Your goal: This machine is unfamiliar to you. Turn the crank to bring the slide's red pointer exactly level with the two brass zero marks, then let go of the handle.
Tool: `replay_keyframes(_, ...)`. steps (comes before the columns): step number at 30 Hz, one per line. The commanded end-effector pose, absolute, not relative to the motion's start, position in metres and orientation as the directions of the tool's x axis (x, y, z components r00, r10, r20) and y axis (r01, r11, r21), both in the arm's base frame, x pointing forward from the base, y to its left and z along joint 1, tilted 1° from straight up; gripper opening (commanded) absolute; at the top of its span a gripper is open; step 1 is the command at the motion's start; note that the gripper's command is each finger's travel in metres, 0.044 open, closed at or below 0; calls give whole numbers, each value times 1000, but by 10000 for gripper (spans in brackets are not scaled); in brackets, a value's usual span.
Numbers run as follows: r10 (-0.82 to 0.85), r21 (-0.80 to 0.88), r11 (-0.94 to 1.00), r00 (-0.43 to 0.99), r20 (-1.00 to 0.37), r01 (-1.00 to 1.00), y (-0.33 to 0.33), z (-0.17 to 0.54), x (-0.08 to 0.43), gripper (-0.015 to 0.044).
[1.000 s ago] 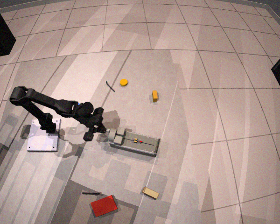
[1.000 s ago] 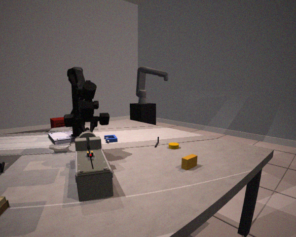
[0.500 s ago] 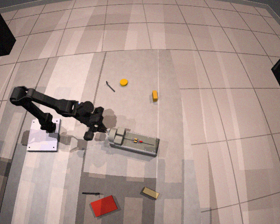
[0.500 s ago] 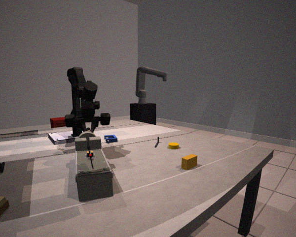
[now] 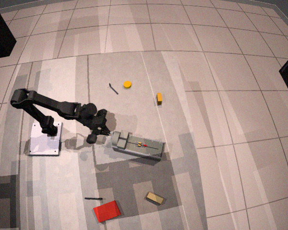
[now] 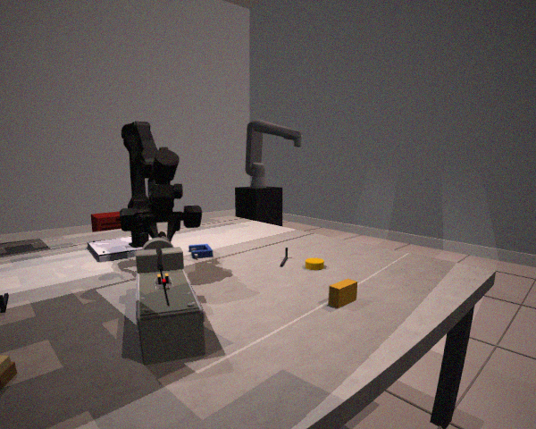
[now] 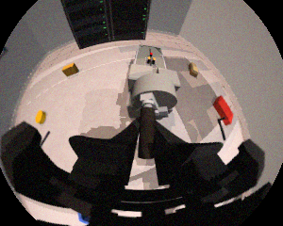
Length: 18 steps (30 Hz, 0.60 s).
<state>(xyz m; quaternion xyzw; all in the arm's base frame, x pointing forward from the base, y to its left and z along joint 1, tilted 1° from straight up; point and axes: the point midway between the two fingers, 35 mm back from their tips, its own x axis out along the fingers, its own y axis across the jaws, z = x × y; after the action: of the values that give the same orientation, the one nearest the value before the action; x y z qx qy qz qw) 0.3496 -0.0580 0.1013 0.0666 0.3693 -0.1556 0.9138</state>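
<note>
A grey-green machine point(image 5: 151, 146) point(image 6: 171, 334) point(image 7: 155, 89) lies along the table, its round crank hub facing the arm. My gripper point(image 5: 109, 132) point(image 7: 144, 121) is shut on the dark crank handle point(image 7: 146, 147), which stands out from the hub toward the wrist camera. In the top and exterior views the fingers hide the handle. The red pointer point(image 5: 144, 145) point(image 6: 163, 281) point(image 7: 151, 54) sits on the slot beyond the brass zero marks point(image 5: 139, 145) point(image 6: 158, 278) point(image 7: 154, 60), a short way toward the machine's far end. It is not level with them.
A yellow disc point(image 5: 127, 84) point(image 6: 314, 264) and an orange block point(image 5: 159, 98) point(image 6: 342, 293) lie to one side. A red block point(image 5: 106, 211) and a tan block point(image 5: 154, 198) lie on the other. Two thin black pieces and a blue frame point(image 6: 200, 250) also lie around.
</note>
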Motion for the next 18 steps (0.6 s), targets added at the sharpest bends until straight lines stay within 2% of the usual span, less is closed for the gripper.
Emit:
replay_keyframes(1, -213, 17, 949, 681, -700, 315, -50, 97, 352, 0)
replay_keyframes(18, -213, 18, 949, 681, -700, 315, -45, 90, 354, 0)
